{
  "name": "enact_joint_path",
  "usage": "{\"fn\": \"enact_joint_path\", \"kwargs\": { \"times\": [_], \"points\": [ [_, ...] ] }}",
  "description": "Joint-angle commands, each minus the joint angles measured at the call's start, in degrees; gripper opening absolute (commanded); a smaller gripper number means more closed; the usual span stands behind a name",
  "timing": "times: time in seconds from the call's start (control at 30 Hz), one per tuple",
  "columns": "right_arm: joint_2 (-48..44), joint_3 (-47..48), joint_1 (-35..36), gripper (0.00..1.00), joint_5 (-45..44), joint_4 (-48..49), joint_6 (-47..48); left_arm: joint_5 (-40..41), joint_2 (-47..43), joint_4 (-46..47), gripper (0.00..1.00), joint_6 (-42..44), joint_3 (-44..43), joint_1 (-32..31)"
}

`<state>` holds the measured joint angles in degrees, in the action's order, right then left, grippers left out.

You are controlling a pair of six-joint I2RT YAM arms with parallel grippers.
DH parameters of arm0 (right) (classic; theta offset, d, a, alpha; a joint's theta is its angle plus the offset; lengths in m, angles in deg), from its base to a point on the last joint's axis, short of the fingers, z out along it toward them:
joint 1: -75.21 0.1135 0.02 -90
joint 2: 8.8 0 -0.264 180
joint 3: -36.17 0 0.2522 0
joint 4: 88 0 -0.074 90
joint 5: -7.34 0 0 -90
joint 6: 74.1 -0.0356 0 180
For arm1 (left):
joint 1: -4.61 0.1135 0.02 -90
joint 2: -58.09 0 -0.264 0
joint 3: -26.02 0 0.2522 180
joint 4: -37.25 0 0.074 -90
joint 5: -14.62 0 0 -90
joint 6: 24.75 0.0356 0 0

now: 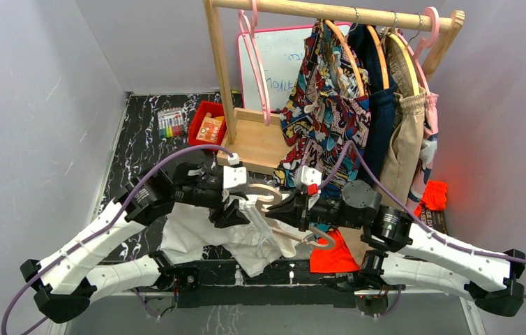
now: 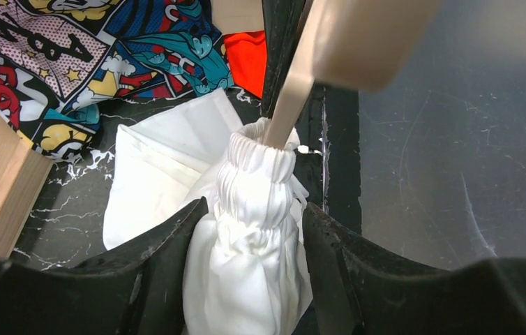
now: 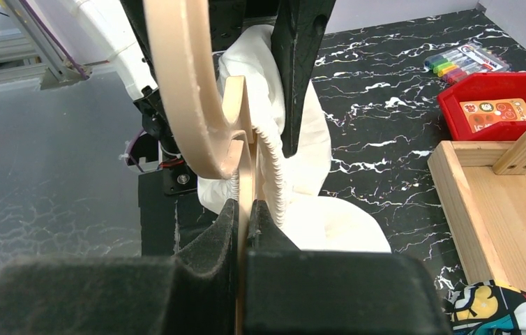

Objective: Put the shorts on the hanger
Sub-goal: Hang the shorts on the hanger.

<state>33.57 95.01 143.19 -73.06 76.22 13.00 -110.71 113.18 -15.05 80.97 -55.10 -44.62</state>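
Judged to be at the threading step. Found the left hand [image 2: 253, 216] closing on the shorts [image 2: 257, 174] at the gathered waistband, bunched above the table [image 3: 386, 118], centre frame. Found the right hand [image 3: 246, 209] pinched shut on the hanger [image 3: 183, 84], one end entering the waistband. Calls next for driving the hanger deeper and spreading the waistband.

Whiteboard [image 1: 282, 66]: faint handwriting, illegible. Comic-print garment [image 2: 72, 49]: big cartoon letters, no whole word readable.

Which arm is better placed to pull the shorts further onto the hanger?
Left. The left end effector is closing on the shorts at the waistband around the hanger; the right end effector clamps the hanger.
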Motion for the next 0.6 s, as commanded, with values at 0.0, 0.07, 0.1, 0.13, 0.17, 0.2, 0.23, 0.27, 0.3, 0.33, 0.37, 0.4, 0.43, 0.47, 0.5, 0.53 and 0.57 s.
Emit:
{"fn": "enact_joint_path", "kwargs": {
  "times": [0.0,0.07,0.1,0.13,0.17,0.2,0.23,0.27,0.3,0.33,0.37,0.4,0.43,0.47,0.5,0.53,0.57],
  "points": [
    [-0.5,0.8,0.0,0.00,1.0,9.8,-0.8,-4.1,0.7,1.8,0.50,-0.7,-0.3,-0.1],
    [-0.3,0.8,0.0,0.00,1.2,10.1,-0.9,-4.6,0.9,2.2,0.48,-0.9,-0.1,0.0],
    [-0.2,0.7,0.0,0.00,1.3,10.3,-1.0,-4.8,1.0,2.4,0.47,-1.1,0.0,0.0],
    [-0.1,0.7,0.0,0.00,1.4,10.5,-1.1,-5.0,1.1,2.5,0.46,-1.2,0.1,0.0],
    [-0.1,0.7,0.0,0.00,1.4,10.7,-1.3,-5.2,1.1,2.7,0.45,-1.3,0.2,0.0],
    [-0.1,0.6,0.0,0.00,1.5,10.9,-1.4,-5.5,1.1,2.8,0.44,-1.4,0.4,0.0],
    [-0.1,0.5,0.0,0.00,1.7,11.1,-1.6,-5.8,1.2,3.0,0.42,-1.5,0.6,0.0],
    [-0.1,0.5,0.0,0.00,1.8,11.4,-1.7,-6.1,1.2,3.2,0.39,-1.5,0.8,0.0],
    [-0.1,0.4,0.0,0.00,1.9,11.5,-1.9,-6.4,1.3,3.2,0.36,-1.7,0.9,0.0],
    [-0.1,0.4,0.0,0.00,2.0,11.8,-2.0,-6.8,1.4,3.4,0.32,-1.7,1.0,0.0],
    [-0.1,0.4,0.0,0.00,2.1,12.1,-2.2,-7.1,1.5,3.5,0.23,-1.7,1.1,0.0],
    [-0.1,0.5,0.0,0.00,2.2,12.3,-2.3,-7.2,1.7,3.4,0.16,-1.7,1.2,0.0],
    [-0.1,0.5,0.0,0.00,2.3,12.5,-2.4,-7.3,1.7,3.5,0.05,-1.6,1.2,0.0],
    [-0.1,0.6,0.0,0.00,2.4,12.5,-2.5,-7.2,1.7,3.5,0.00,-1.6,1.3,0.1],
    [-0.1,0.8,0.0,0.00,2.4,12.4,-2.5,-7.2,1.7,3.5,0.00,-1.6,1.4,0.0],
    [-0.1,0.9,0.1,0.00,2.4,12.2,-2.6,-7.0,1.5,3.6,0.00,-1.5,1.5,0.0],
    [-0.1,0.9,0.0,0.00,2.4,11.9,-2.5,-6.7,1.1,4.0,0.00,-1.6,1.7,0.0]
  ]
}}
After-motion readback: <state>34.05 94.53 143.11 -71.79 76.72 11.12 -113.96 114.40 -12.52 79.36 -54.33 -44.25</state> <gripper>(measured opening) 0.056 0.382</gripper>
